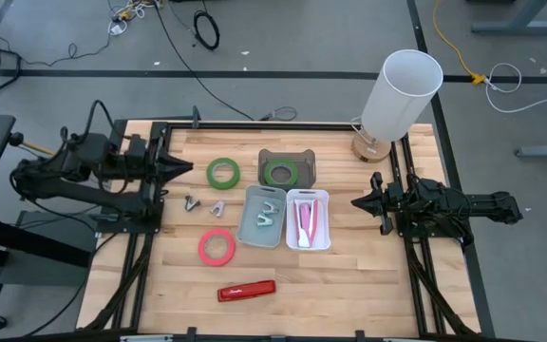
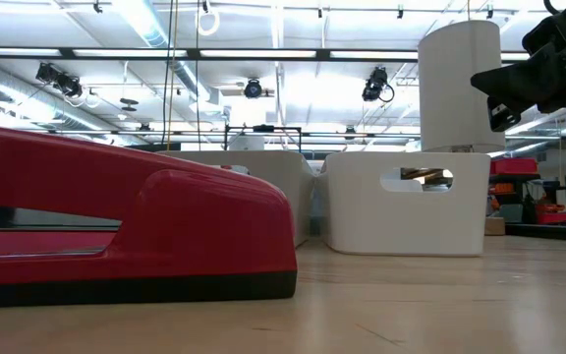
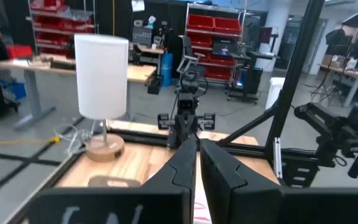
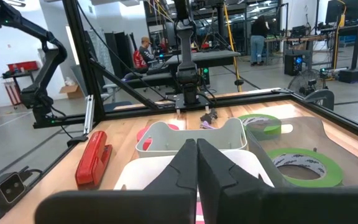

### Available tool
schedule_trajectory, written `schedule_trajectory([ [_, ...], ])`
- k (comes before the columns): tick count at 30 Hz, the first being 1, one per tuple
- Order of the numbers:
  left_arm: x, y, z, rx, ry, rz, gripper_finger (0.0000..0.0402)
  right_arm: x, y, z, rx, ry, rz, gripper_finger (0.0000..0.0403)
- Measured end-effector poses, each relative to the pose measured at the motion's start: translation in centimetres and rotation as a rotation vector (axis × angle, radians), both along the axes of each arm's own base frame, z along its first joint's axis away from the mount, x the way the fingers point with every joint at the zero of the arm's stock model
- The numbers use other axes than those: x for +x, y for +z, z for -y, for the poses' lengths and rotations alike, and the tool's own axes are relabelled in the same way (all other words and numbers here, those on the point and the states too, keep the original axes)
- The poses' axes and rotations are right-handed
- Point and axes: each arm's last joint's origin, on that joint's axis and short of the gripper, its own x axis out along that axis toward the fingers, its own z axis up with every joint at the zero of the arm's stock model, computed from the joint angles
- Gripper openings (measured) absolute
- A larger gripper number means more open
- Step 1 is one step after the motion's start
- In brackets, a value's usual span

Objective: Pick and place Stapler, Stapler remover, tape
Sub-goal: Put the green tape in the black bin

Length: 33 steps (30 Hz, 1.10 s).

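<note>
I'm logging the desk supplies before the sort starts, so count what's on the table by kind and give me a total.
Tape rolls: 3, green, green in the dark holder, red
Staplers: 2, red, pink in the white bin
Staple removers: 4, two loose, two in the grey bin
Total: 9

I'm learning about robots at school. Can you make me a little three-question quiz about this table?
1. True or false: the red stapler lies inside a bin.
2. How many rolls of tape are on the table? A) one B) two C) three
3. Fill in: the left claw and the right claw are both ____.

Key
1. False. It lies on the bare wood, apart from the white bin and the grey bin.
2. C: a red roll, a green roll, and a green roll on the dark tray.
3. Shut.
</note>
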Motion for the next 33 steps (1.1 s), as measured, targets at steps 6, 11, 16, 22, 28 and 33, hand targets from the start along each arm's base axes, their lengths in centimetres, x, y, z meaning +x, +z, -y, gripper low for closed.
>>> schedule_trajectory([
  [6, 0.7, 1.4, 0.0, 0.049, 0.019, 0.006, 0.0028, 0.0, 0.0, 0.0, 0.000, 0.000, 0.000, 0.0004],
  [11, 1.4, 1.3, 0.0, 0.052, 0.018, -0.016, 0.0028, 0.0, 0.0, 0.0, 0.000, 0.000, 0.000, 0.0004],
  [16, 2.4, 1.0, 0.1, 0.076, 0.016, -0.053, 0.0028, 0.0, 0.0, 0.0, 0.000, 0.000, 0.000, 0.0004],
  [22, 3.7, 0.5, 0.2, 0.091, 0.014, -0.097, 0.0028, 0.0, 0.0, 0.0, 0.000, 0.000, 0.000, 0.0004],
  [28, 4.4, 0.0, 0.3, 0.094, 0.005, -0.142, 0.0028, 0.0, 0.0, 0.0, 0.000, 0.000, 0.000, 0.0004],
  [33, 4.8, -0.7, 0.3, 0.099, 0.009, -0.211, 0.0028, 0.0, 0.0, 0.0, 0.000, 0.000, 0.000, 0.0004],
])
